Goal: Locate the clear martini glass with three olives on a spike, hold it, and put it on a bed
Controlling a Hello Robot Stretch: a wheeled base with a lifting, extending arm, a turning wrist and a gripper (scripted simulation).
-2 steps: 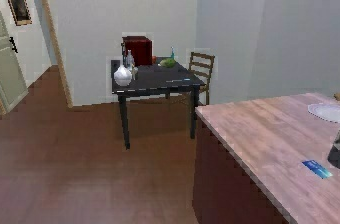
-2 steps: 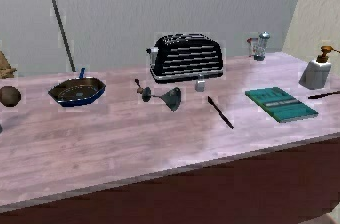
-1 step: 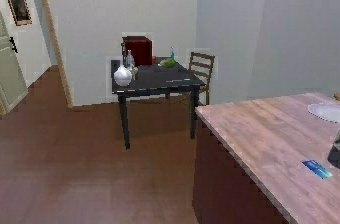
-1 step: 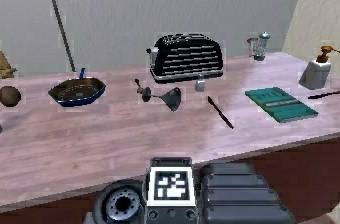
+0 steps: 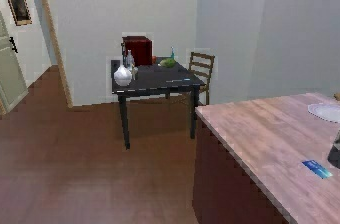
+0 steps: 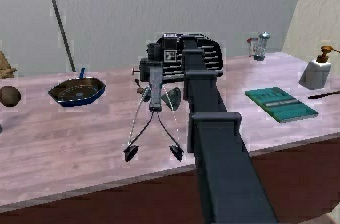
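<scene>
My arm, a dark bar [image 6: 218, 150], reaches out over a pinkish wooden counter [image 6: 68, 140]. The gripper [image 6: 155, 150] sits left of the arm's far end, and its two thin fingers [image 6: 138, 135] spread down over the countertop. A small greyish shape [image 6: 173, 97] lies close to the fingers' base, so I cannot tell whether the gripper holds anything. A small clear stemmed glass [image 6: 258, 45] stands at the counter's far edge, right of the arm's end; I cannot make out what is in it.
On the counter are a blue pan [image 6: 76, 92], a brown round thing [image 6: 10, 96], a teal book [image 6: 278, 103] and a soap dispenser [image 6: 318, 70]. Ahead stands a dark table [image 5: 158, 85] with a white jug [image 5: 123, 73], a red box [image 5: 136, 48] and a chair [image 5: 202, 68].
</scene>
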